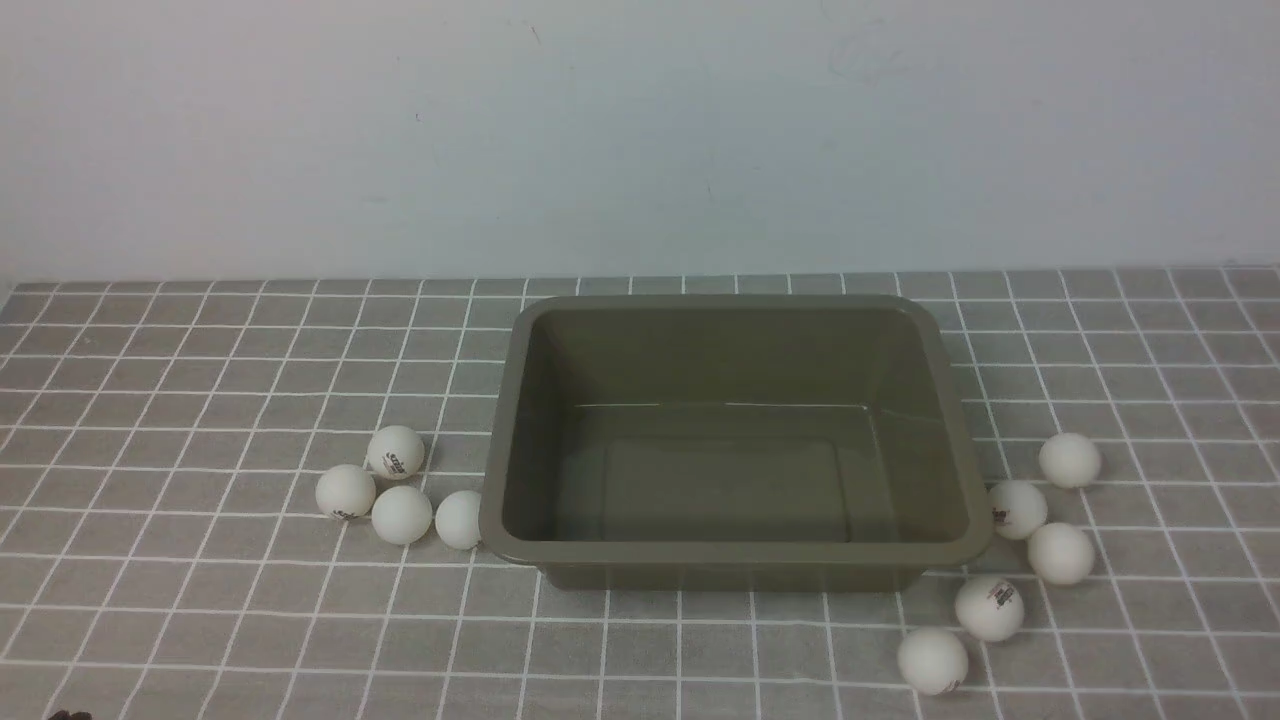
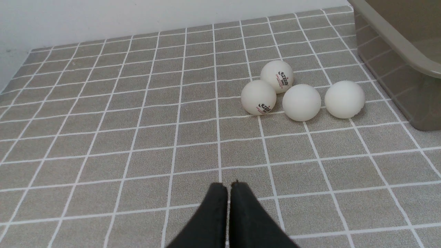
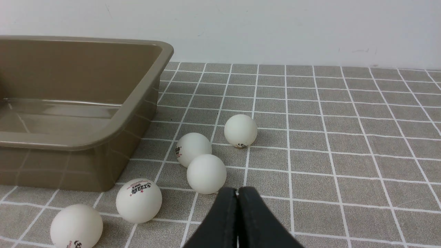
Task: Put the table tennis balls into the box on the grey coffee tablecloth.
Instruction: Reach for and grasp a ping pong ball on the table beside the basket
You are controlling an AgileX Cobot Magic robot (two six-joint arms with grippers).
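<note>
The box point(image 1: 735, 556) holds nothing yet. Both closed and empty, left hand point(image 2: 228, 186) and right hand point(image 3: 237, 190) must spread to take balls point(image 2: 301, 102) just ahead.

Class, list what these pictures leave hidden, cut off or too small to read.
- Front view: logos on the table tennis balls are too small to read.
- Left wrist view: the box is cut off by the frame edge; the left hand shows its tips only.
- Right wrist view: the box is also cut off; one ball is clipped; the right hand shows its tips only.
</note>
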